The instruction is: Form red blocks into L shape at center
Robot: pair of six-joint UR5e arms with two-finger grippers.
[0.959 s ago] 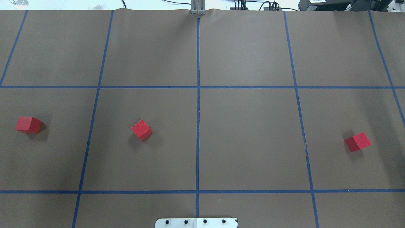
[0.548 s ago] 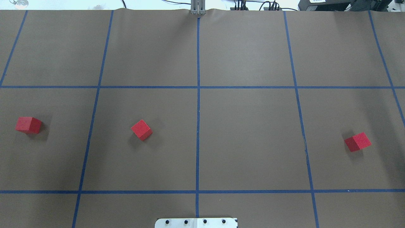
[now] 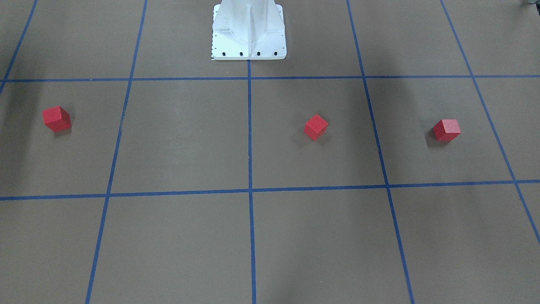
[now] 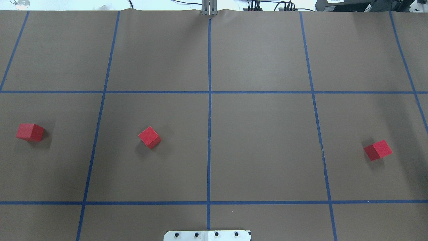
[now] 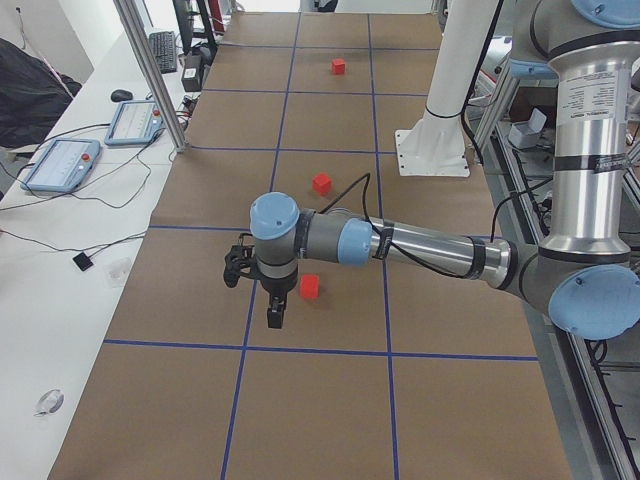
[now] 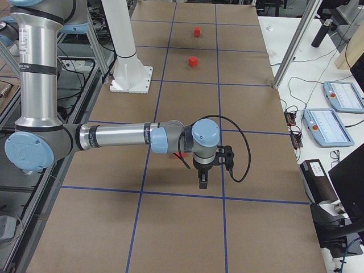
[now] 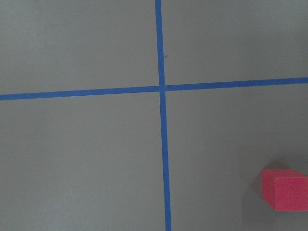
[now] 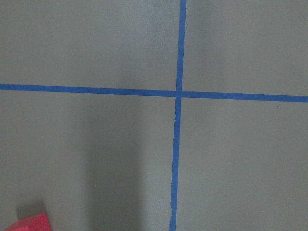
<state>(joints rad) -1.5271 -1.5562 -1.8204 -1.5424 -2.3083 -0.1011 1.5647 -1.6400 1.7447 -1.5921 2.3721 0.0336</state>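
left end effector, right end effector, cannot tell how open, red blocks apart

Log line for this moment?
red blocks: three, apart | L shape: unstarted | left claw: aloft, grip unclear | right claw: same

Silver arms, blue joints, blk cables

The counter wore brown paper gridded with blue tape. Three red blocks sat on it, well apart: the left block in the outer square, the middle block left of the centre line, the right block far across. A white bolted plate stood at the near edge. The paper's far edge looked slightly rippled.
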